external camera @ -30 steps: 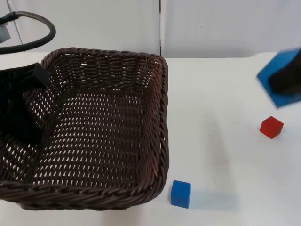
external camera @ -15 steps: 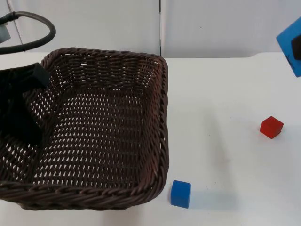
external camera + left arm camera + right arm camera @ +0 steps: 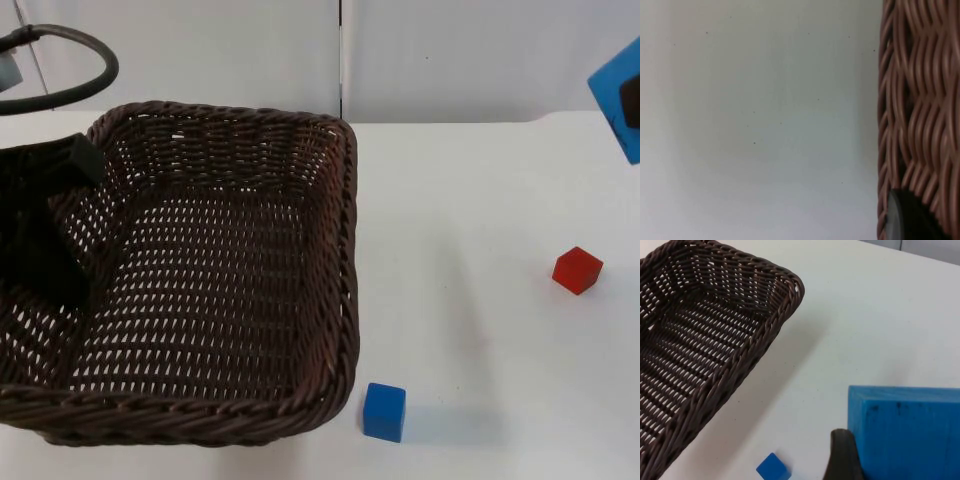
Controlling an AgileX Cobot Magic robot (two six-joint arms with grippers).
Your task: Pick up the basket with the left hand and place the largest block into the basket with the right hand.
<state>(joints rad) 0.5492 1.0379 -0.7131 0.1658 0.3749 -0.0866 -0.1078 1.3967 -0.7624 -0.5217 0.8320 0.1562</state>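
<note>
The big blue block has risen off the counter in the right gripper, pinched tight, and now hangs level. The basket sits well aside, left gripper clamped on its rim. Next, carry across.

Dark brown woven wicker basket, rough and ribbed, matt large blue block, smooth white table top, matt finish
</note>
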